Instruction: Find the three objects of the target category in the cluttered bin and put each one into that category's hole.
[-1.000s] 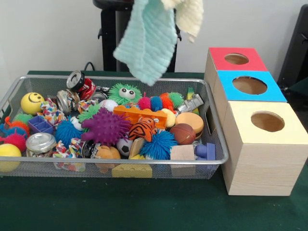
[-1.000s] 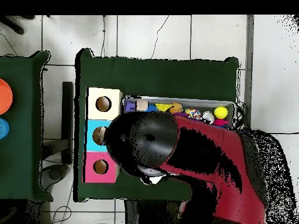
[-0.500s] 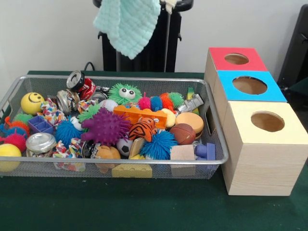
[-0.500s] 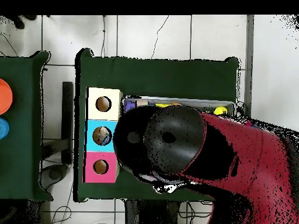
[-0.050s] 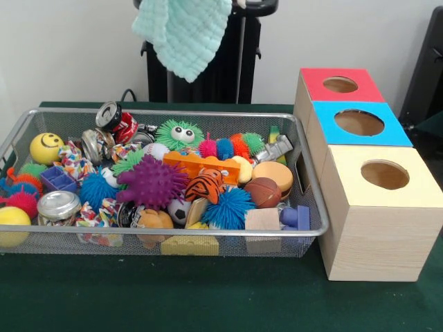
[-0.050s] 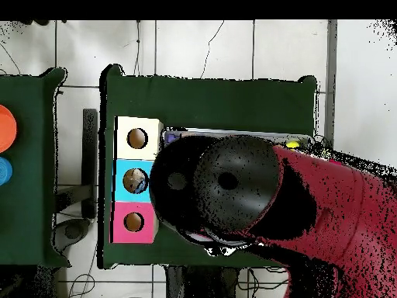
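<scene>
Front camera: close, slanting down across my table toward wire bin (image 5: 304,180) and three boxes (image 5: 377,200). Overhead camera: high, straight down, wider. Shared: bin (image 6: 302,138), boxes (image 6: 137,178).

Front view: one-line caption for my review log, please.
A mint-green cloth hangs above the back of a wire bin crammed with toys, beside red, blue and yellow hole boxes.

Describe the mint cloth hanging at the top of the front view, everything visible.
The mint cloth is a pale green knitted or ribbed textile, soft and limp. It hangs in folds from the picture's top edge, tapering to a corner at its lowest point, well above the wire mesh bin and touching nothing in it. Behind it stands the black pedestal. What holds it is cut off by the frame, so the grip cannot be seen.
</scene>
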{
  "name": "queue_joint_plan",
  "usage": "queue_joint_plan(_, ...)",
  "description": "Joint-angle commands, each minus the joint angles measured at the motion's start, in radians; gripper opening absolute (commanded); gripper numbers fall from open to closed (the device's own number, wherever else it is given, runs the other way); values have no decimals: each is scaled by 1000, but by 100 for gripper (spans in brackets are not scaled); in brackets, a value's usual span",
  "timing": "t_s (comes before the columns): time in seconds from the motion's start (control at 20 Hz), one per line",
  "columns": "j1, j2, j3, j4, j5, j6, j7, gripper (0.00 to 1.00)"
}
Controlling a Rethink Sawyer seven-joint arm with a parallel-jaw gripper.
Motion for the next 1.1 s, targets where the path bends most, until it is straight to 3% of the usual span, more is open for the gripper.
queue_joint_plan(0.05,-14,7,28,99,-21,-60,84,0)
queue_joint_plan(0.35,-36,-36,22,335,48,-318,54,0)
queue_joint_plan(0.45,-37,-75,11,362,65,-307,38,0)
queue_joint_plan(0.6,-6,-142,-42,330,-11,-160,23,0)
queue_joint_plan(0.8,1,-230,-89,376,-36,-136,3,0)
queue_joint_plan(0.95,12,-261,-114,353,-85,-48,-2,0)
queue_joint_plan(1.1,25,-284,-128,363,-103,-20,8,0)
